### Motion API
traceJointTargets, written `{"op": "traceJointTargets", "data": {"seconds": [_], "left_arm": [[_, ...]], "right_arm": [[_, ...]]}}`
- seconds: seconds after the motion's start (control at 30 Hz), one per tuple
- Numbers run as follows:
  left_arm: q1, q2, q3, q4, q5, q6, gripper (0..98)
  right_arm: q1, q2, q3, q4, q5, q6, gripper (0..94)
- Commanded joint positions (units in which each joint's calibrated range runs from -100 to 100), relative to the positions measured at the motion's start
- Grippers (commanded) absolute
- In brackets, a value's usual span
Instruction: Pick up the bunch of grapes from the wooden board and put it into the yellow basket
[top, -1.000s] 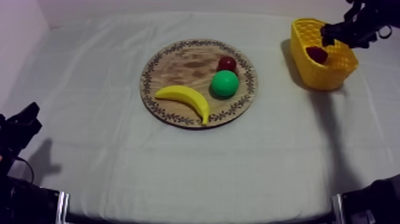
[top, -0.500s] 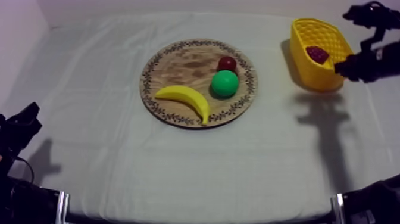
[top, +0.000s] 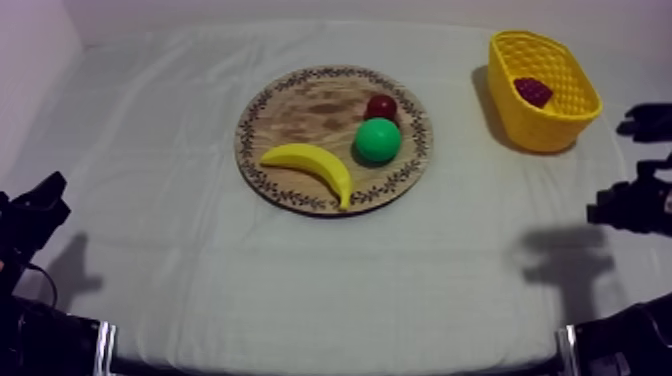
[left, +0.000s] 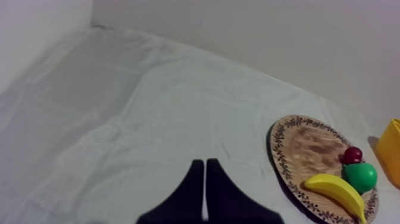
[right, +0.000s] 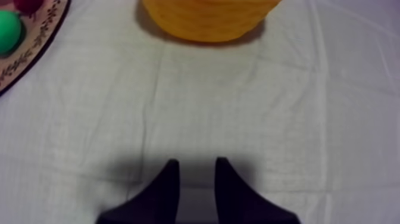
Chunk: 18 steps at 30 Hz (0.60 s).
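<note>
- Top view puts the bunch of grapes inside the yellow basket, toward its 9 o'clock wall. It sits low behind the weave, so we judge the placing done.
- That basket stands at 2 o'clock from the wooden board, well apart from it.
- On the board are the fruits the task leaves alone. The banana lies toward 6 o'clock and the pear toward 3 o'clock. The small red fruit sits just beside the pear at its 12 o'clock.
- Our right gripper has its fingers apart with nothing between them. It hangs over the bare cloth with the basket ahead at 12 o'clock. We read this as a release finished and the tool clearing off.
- From above, the right arm sits at 5 o'clock from the basket, well apart.
- Our left gripper has its fingers pressed together in a narrow wedge, holding nothing. It is parked at 8 o'clock from the board, out of the way because the basket is on the far side.
- A second ago the right gripper was over the basket, at the grapes. Half a second ago it was beside the basket's 3 o'clock wall, and it has since drawn back.
- The grapes, the board fruit and the left arm have not shifted.
</note>
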Motion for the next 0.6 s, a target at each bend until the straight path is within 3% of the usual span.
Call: {"op": "traceJointTargets", "data": {"seconds": [0.0, 0.27, 0.57], "left_arm": [[0.0, 0.0, 0.0, 0.01, 0.0, 0.0, 0.1], [0.0, 0.0, 0.0, 0.01, 0.0, 0.0, 0.1], [0.0, 0.0, 0.0, 0.01, 0.0, 0.0, 0.1]], "right_arm": [[-2.1, -13.7, 3.7, 1.0, 1.9, -0.9, 18.3], [0.5, -26.8, 8.3, -0.9, 3.2, 2.4, 11.3], [3.4, -35.8, 9.5, -3.2, 4.2, 3.5, 1.0]]}}
